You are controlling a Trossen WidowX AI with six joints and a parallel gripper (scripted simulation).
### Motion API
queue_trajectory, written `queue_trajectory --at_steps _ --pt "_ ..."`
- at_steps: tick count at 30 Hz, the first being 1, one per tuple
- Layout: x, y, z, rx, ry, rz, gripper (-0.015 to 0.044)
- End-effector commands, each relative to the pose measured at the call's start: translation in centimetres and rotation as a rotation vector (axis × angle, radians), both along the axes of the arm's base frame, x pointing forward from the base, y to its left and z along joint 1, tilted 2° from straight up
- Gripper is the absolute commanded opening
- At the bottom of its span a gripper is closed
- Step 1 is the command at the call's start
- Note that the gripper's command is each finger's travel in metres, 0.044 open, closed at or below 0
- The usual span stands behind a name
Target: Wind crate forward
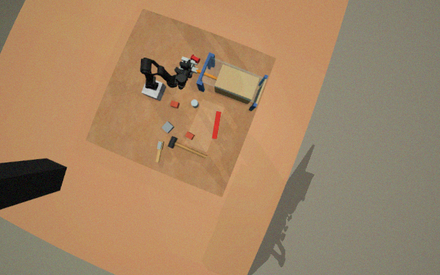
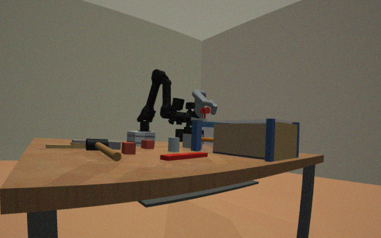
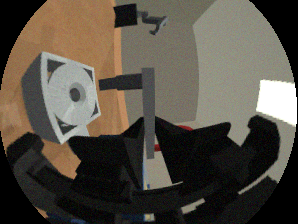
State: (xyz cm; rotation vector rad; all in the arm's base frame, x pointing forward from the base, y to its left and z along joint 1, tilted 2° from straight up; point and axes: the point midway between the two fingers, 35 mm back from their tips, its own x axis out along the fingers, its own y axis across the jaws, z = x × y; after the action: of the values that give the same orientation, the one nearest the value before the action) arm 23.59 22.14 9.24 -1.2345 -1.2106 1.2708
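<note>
Count: one handle (image 3: 148,105), one winch (image 3: 75,95), one crate (image 1: 237,82) (image 2: 240,139), two red blocks (image 1: 174,104) (image 1: 189,135) (image 2: 128,148) (image 2: 148,144). Jaws clamped on handle's grey bar. Wrist view: bar runs up-down, its upper length beyond the fingertips; dark key points left, apart from winch's round hole.

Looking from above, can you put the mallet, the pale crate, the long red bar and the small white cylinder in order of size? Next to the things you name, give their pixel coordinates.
Largest to smallest, in the top view:
1. Pale crate (image 1: 237,82) (image 2: 240,139)
2. Mallet (image 1: 172,142) (image 2: 97,144)
3. Long red bar (image 1: 216,125) (image 2: 184,156)
4. Small white cylinder (image 1: 194,103) (image 2: 173,144)
</note>
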Motion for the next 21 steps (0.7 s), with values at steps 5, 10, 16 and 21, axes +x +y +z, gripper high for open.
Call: queue_trajectory --at_steps 5,10,16,21 --pt "0.00 0.00 0.00 0.000 0.000 0.000 0.0000" --pt "0.04 -0.02 -0.01 0.002 -0.003 0.000 0.0000" --pt "0.29 -0.19 -0.08 0.020 -0.026 0.002 0.0000" --pt "0.31 -0.20 -0.11 0.021 -0.026 0.001 0.0000"
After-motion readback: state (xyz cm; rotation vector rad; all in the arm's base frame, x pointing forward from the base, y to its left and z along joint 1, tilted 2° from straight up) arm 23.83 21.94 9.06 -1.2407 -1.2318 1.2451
